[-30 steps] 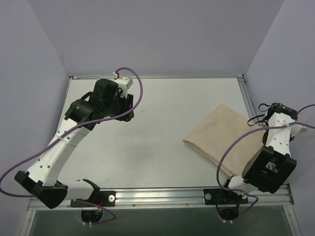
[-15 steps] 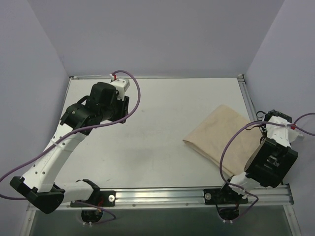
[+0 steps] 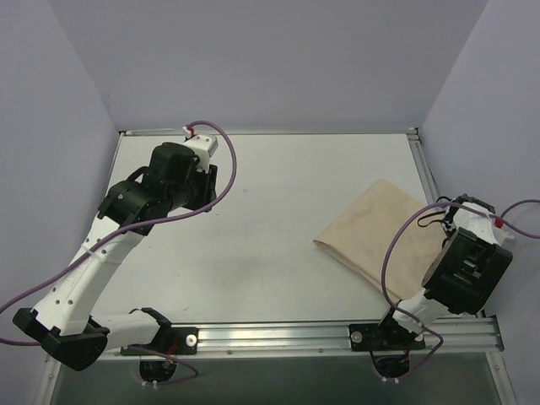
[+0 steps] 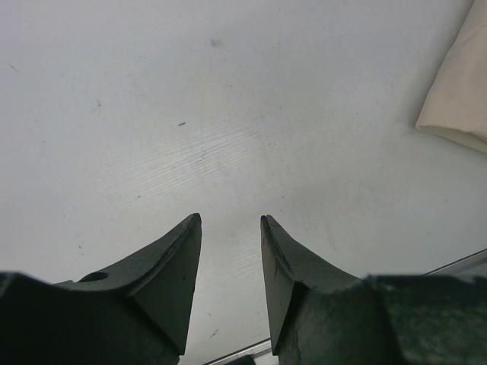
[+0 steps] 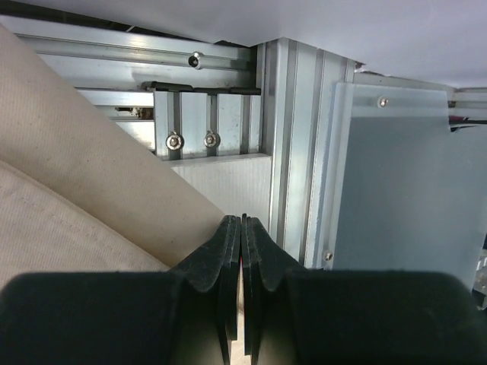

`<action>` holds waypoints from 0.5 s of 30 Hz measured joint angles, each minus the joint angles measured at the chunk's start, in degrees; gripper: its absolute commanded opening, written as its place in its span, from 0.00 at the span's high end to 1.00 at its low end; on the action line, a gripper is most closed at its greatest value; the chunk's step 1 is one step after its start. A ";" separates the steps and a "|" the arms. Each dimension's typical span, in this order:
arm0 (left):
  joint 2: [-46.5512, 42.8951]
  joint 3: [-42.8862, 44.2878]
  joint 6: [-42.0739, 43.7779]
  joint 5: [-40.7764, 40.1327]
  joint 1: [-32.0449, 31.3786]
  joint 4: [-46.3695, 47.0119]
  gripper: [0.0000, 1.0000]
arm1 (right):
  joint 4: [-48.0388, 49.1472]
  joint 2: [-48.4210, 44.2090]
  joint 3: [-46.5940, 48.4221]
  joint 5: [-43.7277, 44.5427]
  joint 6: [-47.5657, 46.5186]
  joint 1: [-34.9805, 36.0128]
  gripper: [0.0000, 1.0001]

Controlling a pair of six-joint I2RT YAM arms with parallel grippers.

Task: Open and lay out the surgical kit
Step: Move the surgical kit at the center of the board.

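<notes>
Left gripper (image 4: 230, 218) at bottom of frame, two black wedge-shaped fingers (image 4: 163, 270) parted, w/ bare surface showing in the gap between them. Below lies the white bench (image 4: 228, 114) – faint scuff lines and a few dark specks. Corner of a beige folded cloth wrap (image 4: 460, 99) enters at the right edge, resting on the bench, well apart from the gripper.

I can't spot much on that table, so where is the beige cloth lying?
In the overhead view the beige cloth lies folded on the right side of the table, its near end hidden under the right arm.
</notes>
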 measured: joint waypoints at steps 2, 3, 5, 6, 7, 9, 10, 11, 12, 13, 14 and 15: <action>0.00 0.02 0.00 -0.26 0.00 -0.02 0.54 | 0.13 0.46 -0.02 0.68 -0.55 0.87 1.00; 0.00 0.02 0.00 -0.44 0.00 -0.04 0.54 | 0.09 0.96 -0.02 1.46 -0.85 1.84 1.00; 0.00 0.02 0.00 -0.72 0.00 -0.04 0.54 | 0.02 2.36 -0.02 3.52 -1.73 4.70 1.00; 0.00 0.02 0.02 -0.85 0.00 -0.09 0.54 | -0.07 3.19 -0.02 4.57 -2.32 6.40 1.00; 0.00 0.02 0.00 -0.96 0.00 -0.09 0.54 | -0.28 4.02 0.09 5.66 -2.84 8.17 1.00; 0.00 0.02 0.04 -1.14 0.00 -0.11 0.54 | -0.83 5.73 0.22 7.78 -3.78 11.96 1.00; 0.00 0.02 0.04 -1.22 0.00 -0.13 0.54 | -1.29 6.49 0.37 8.52 -4.09 13.79 1.00; 0.00 0.02 0.07 -1.38 0.00 -0.17 0.54 | -1.79 7.17 0.66 8.96 -4.28 15.52 1.00; 0.00 0.02 0.07 -1.46 0.00 -0.22 0.54 | -2.12 7.74 0.92 9.16 -4.52 17.07 1.00; 0.00 0.02 0.09 -1.62 0.00 -0.24 0.54 | -2.40 8.15 1.22 9.22 -4.63 18.49 1.00; 0.00 0.02 0.13 -1.77 0.00 -0.26 0.54 | -2.56 8.48 1.60 9.11 -4.76 19.71 1.00; 0.00 0.02 0.20 -1.81 0.00 -0.31 0.54 | -2.64 8.87 2.03 8.90 -4.96 20.81 1.00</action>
